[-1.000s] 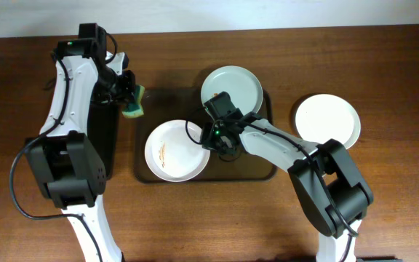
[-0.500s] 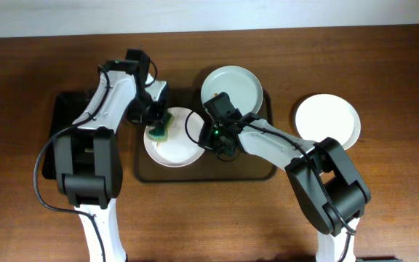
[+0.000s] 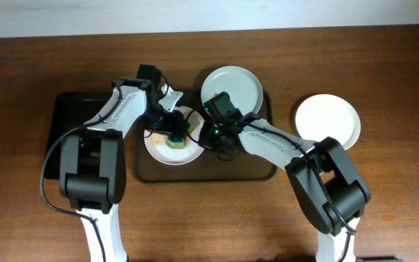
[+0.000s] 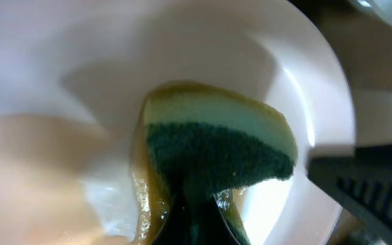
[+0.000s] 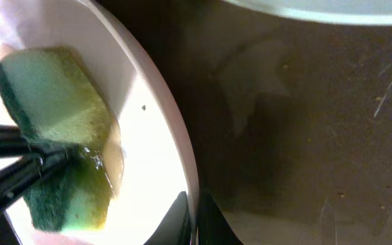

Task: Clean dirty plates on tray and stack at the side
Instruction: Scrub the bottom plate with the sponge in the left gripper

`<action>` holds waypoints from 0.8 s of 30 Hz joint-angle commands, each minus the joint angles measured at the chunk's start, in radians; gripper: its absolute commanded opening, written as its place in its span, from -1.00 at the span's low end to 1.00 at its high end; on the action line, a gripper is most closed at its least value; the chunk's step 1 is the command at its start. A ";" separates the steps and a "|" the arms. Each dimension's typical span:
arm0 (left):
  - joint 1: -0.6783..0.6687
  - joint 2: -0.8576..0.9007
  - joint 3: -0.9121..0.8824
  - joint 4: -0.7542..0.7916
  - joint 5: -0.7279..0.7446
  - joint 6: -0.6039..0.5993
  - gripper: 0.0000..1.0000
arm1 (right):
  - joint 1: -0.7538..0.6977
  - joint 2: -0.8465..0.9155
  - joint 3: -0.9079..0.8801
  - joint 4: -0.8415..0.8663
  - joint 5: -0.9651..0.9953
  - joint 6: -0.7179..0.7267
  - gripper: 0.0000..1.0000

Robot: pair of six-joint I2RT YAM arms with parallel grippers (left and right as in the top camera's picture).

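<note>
A white plate lies at the left of the brown tray. My left gripper is shut on a green and yellow sponge and presses it onto this plate; the sponge fills the left wrist view on the plate. My right gripper is shut on the plate's right rim, one finger on each side. The sponge also shows in the right wrist view. A second plate sits at the tray's back edge. A third plate lies on the table right of the tray.
A narrow black tray lies left of the brown tray. The wooden table surrounds everything. The tray's bare floor lies right of the gripped plate.
My left gripper carried the sponge from above the black tray rightwards and down onto the left plate, then further across it. The plate shifted up. The right gripper stayed on the rim.
</note>
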 commanded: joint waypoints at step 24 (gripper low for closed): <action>-0.052 0.023 -0.011 0.168 -0.378 -0.075 -0.99 | -0.004 0.017 0.007 -0.007 -0.005 -0.014 -0.86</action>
